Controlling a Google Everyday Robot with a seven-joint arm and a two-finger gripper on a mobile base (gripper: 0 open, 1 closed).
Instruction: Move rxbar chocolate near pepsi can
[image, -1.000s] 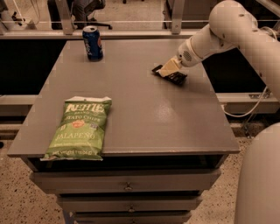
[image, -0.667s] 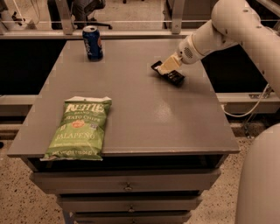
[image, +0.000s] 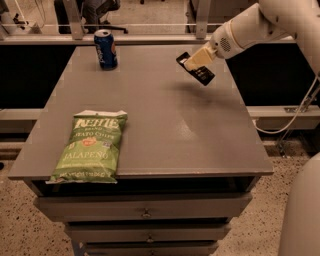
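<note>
Tabletop: grey tabletop (image: 165, 130) of a drawer cabinet, with a rail and dark gap behind its far edge and speckled floor around it.
Count: one pepsi can (image: 105, 48), one rxbar chocolate (image: 195, 68), one green chip bag (image: 90, 144), one hand (image: 194, 61) on one white arm (image: 260, 22).
Pepsi can: upright at the far left of the tabletop, close to the far edge.
Rxbar chocolate: black wrapper, tilted, lifted off the tabletop over the far right part, its shadow on the grey just below it; well apart from the can.
Hand: at the far right, reaching in from the right side, clenched on the rxbar chocolate with pale fingers (image: 196, 58) across the wrapper's upper part.
Chip bag: flat at the near left, its lower end reaching the near edge and its left side near the left edge.
Open room: bare grey runs between the bar and the can along the far side, and across the middle and near right of the tabletop.
Drawers: three drawer fronts (image: 145, 209) show below the near edge.
</note>
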